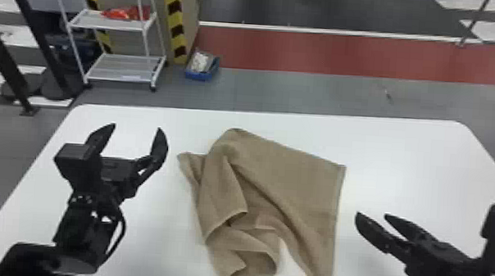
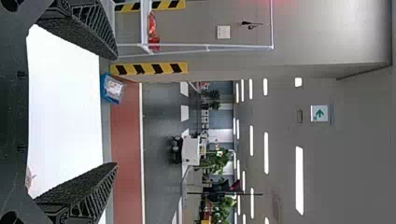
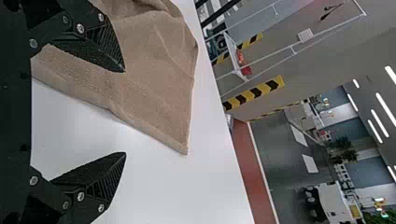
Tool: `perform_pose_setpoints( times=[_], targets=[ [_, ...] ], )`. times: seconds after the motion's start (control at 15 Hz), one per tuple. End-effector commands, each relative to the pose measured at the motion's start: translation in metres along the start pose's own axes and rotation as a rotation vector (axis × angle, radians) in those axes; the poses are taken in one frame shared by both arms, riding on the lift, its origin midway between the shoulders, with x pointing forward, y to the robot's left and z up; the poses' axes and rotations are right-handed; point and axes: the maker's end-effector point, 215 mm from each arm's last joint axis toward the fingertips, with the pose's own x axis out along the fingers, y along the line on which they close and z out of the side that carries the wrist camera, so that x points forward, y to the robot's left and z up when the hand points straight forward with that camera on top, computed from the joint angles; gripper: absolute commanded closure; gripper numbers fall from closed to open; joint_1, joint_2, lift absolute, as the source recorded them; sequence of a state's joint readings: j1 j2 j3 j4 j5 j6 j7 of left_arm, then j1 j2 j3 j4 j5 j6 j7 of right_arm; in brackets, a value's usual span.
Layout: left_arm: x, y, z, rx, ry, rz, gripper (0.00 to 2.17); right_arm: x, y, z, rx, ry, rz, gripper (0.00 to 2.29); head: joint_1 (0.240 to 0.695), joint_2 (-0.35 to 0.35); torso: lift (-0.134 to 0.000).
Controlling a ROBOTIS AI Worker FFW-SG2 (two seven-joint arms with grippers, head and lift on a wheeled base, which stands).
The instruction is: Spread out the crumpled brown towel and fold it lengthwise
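"White table (image 1: 402,145) across the lower part of the head view, red floor strip (image 1: 346,55) behind it at upper right," says one speaker. "And the towel?"

"Crumpled on the tabletop, just below the centre of the head view," the other answers. "The brown towel (image 1: 298,167) has folds bunched down its left side and a smoother stretch at upper right."

"Where are the grippers?"

"At the left of the head view is the left gripper (image 1: 137,127), its two fingers spread wide, beside the towel and apart from it. At lower right is the right gripper (image 1: 371,215), its fingers apart too, pointing toward the cloth."

"What does each view add?"

"The head view gives the towel's whole outline, plus a metal rack (image 1: 118,25) at upper left holding a red package (image 1: 127,13). The left wrist view adds ceiling lights (image 2: 299,179) and green plants (image 2: 217,162). The right wrist view brings a towel corner close, with its hem (image 3: 190,112), and one finger in front of the cloth."

"Any labels?"

"A wall sign (image 2: 319,113) with a green arrow, in the left wrist view."
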State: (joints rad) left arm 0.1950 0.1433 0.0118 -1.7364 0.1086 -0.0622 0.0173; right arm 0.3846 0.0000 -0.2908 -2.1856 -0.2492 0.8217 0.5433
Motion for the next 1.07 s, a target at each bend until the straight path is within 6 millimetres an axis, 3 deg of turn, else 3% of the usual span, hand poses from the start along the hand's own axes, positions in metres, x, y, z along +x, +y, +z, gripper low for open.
perform_pose_setpoints(
  times=[0.0, 0.33, 0.47, 0.73, 1.0],
  targets=[
    [-0.005, 0.007, -0.004, 0.003, -0.001, 0.007, 0.08, -0.011, 0.013, -0.011, 0.012, 0.035, 0.023, 0.29, 0.695, 0.047, -0.124],
    [-0.011, 0.021, 0.000, 0.014, -0.021, 0.024, 0.08, -0.011, 0.063, -0.051, -0.018, 0.145, 0.119, 0.41, 0.695, 0.104, -0.124],
    [-0.012, 0.024, -0.002, 0.012, -0.018, 0.028, 0.08, -0.013, 0.074, -0.067, -0.093, 0.204, 0.102, 0.47, 0.695, 0.153, -0.124],
    [-0.012, 0.028, 0.003, 0.012, -0.030, 0.035, 0.08, -0.015, 0.080, -0.084, -0.228, 0.274, 0.046, 0.47, 0.695, 0.193, -0.124],
    [-0.011, 0.025, 0.005, 0.013, -0.033, 0.026, 0.08, -0.016, 0.073, -0.095, -0.210, 0.312, 0.031, 0.59, 0.695, 0.199, -0.124]
  ],
)
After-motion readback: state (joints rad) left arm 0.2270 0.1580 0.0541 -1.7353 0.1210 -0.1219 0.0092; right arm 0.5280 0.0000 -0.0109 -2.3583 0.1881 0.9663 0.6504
